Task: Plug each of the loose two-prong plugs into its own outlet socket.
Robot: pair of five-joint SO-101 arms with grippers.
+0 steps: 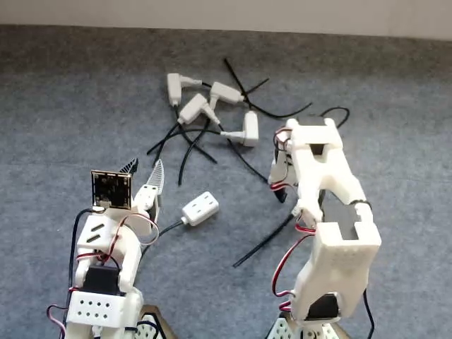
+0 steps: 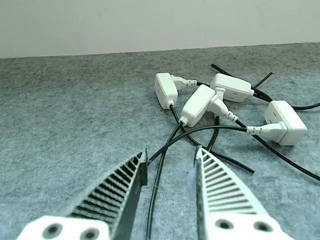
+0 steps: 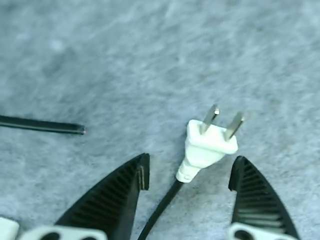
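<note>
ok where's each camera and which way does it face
high view: fixed overhead, looking down on the left arm, right arm and outlets.
left wrist view: on that wrist, looking past the partly open left end effector at the outlets.
right wrist view: on that wrist, looking down past the open right end effector at a plug.
shared: high and left wrist both show the outlets.

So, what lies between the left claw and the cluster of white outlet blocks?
Only black cords crossing the grey felt, as the left wrist view shows: they run between the left claw and the outlet blocks.
</note>
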